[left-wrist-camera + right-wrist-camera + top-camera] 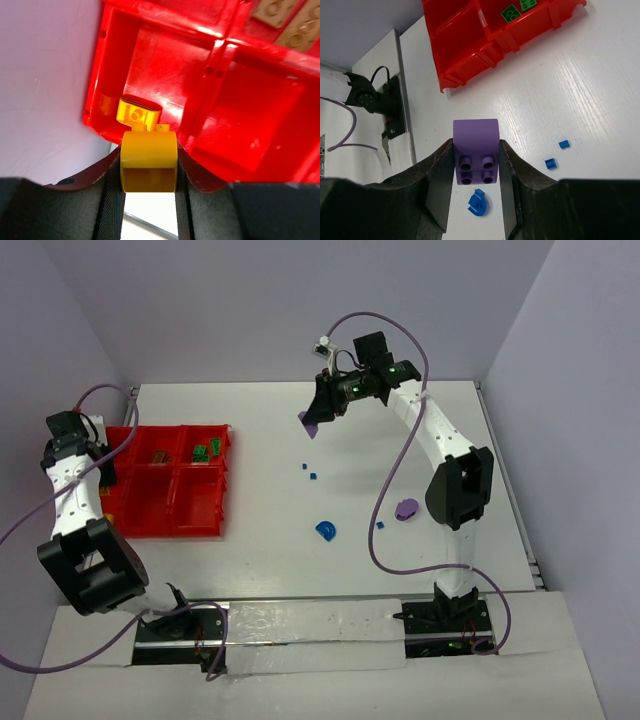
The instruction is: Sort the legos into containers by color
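My left gripper (149,167) is shut on a yellow lego (149,155) at the near-left corner of the red containers (250,115); in the top view it (107,470) is at the bins' left edge (170,502). A second yellow piece (138,114) lies in the compartment just beyond. My right gripper (476,167) is shut on a purple lego (476,145) above the table; in the top view it (322,412) is far back at centre. A blue arch (326,531), a purple rounded piece (405,509) and tiny blue bits (313,476) lie on the table.
Green legos (206,450) and brownish pieces (158,454) lie in the back compartments. In the right wrist view the blue arch (479,204) is under the jaws and two blue bits (550,163) lie to the right. Walls enclose the table at back and sides.
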Motion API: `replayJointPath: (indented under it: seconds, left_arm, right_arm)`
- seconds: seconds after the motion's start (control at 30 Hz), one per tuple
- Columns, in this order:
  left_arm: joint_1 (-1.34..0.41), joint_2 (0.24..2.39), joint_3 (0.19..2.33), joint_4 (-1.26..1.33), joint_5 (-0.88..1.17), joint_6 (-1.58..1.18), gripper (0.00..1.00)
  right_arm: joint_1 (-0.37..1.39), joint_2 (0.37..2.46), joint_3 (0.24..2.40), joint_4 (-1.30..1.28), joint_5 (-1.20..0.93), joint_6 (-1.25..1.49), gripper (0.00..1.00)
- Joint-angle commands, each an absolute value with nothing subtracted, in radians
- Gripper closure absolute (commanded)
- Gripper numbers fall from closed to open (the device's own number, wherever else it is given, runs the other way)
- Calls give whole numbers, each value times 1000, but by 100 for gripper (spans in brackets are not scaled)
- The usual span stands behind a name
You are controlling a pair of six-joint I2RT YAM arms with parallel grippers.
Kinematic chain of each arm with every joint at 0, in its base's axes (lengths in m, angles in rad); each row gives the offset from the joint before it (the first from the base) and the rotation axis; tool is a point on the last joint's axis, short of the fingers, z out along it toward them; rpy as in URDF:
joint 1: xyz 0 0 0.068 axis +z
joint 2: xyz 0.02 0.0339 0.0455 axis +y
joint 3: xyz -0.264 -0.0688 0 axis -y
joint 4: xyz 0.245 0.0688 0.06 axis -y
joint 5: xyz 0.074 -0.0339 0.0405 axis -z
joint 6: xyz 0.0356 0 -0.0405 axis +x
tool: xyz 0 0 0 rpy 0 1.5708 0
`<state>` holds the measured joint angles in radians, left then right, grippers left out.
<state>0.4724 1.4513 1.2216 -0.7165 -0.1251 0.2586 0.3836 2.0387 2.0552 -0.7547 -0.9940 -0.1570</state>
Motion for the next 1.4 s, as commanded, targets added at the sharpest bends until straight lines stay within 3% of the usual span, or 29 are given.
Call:
replayJointPath:
  seconds: [0.0,0.13,0.4,0.5,0.63,0.77,0.93,1.13,1.37]
  left_arm:
    - [474,1471,1205,-637,-208,291,100]
    - [474,1490,1200,-624,-217,306,87]
    - [490,1497,1207,-646,-112,321,31]
    - [497,1486,1219,-658,-67,318,25]
    - [503,1440,1262,-692,72,313,21]
    - [490,1336,1311,-633,450,258,19]
    - [324,1344,1368,-572,710,82,20]
    - [78,1372,1318,-380,735,-95,20]
    - [-87,1468,1361,-250,762,-219,17]
  right_arm:
    - [388,2057,2107,-729,-994,-155,100]
    - [389,2071,2126,-727,-992,-140,100]
    - [403,2012,1961,-485,-896,57,100]
    - [405,1995,1906,-387,-861,153,100]
    - [405,1970,1836,-225,-798,296,100]
    - [413,1967,1814,-127,-710,469,100]
    - [423,2014,1845,-36,-687,718,100]
    - [474,2038,1912,-184,-474,791,100]
    - [508,2009,1904,-165,-414,806,100]
